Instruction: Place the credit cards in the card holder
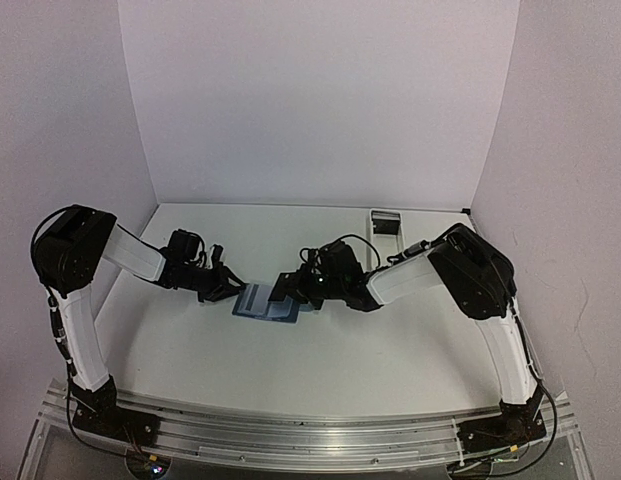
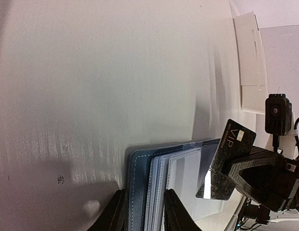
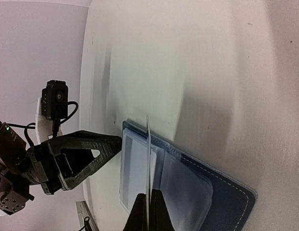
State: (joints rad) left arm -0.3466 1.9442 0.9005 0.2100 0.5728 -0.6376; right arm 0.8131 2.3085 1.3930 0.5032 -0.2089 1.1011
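The card holder (image 1: 267,304) lies open on the table, dark-blue with white stitching and clear sleeves (image 2: 185,168). My left gripper (image 2: 143,204) is shut on its left cover and several sleeves, at the holder's left edge in the top view (image 1: 230,287). My right gripper (image 3: 149,202) is shut on a black credit card marked VIP (image 2: 229,156). The card stands on edge over the open sleeves and is seen edge-on in the right wrist view (image 3: 148,154). The holder's right flap (image 3: 226,202) lies flat. In the top view, the right gripper (image 1: 288,289) is at the holder's far right corner.
A long white tray (image 1: 387,222) stands at the back right, also in the left wrist view (image 2: 249,57). White walls enclose the table on three sides. The left gripper's finger (image 3: 79,156) is close to the left of the held card.
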